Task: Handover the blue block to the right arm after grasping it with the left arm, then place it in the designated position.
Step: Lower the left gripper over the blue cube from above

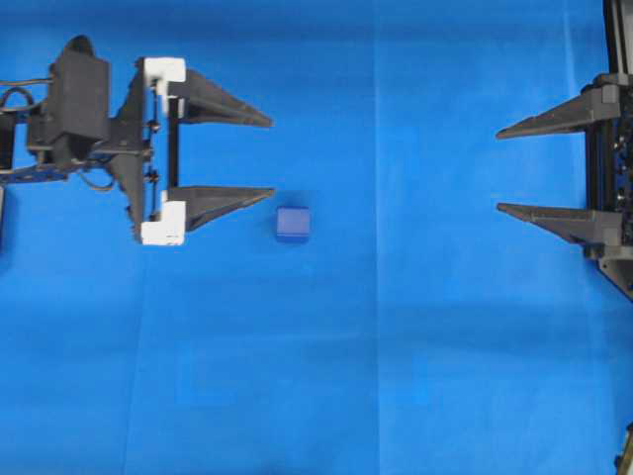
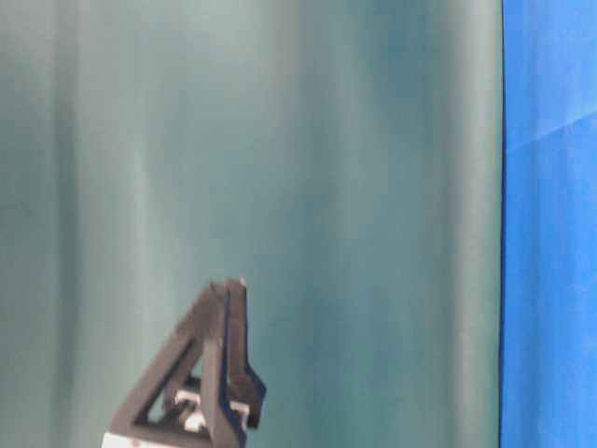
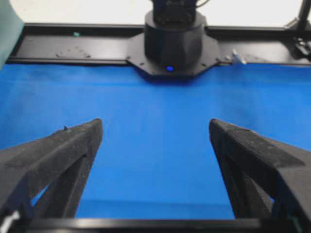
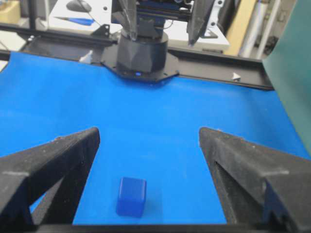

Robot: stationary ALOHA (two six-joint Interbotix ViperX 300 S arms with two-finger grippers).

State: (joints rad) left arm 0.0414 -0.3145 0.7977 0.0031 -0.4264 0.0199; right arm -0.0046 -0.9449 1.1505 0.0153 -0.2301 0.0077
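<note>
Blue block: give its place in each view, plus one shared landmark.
Overhead: blue block left of centre, just beyond the left tool's lower tip.
Table-level: not in it.
Left wrist: not in it.
Right wrist: bottom, left of centre.
Landmark: blue cloth.

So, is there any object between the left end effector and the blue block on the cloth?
Nothing visible does. In the overhead view only bare blue cloth lies between the open left end effector and the blue block, which sits just past its lower fingertip, slightly off its centre line.
</note>
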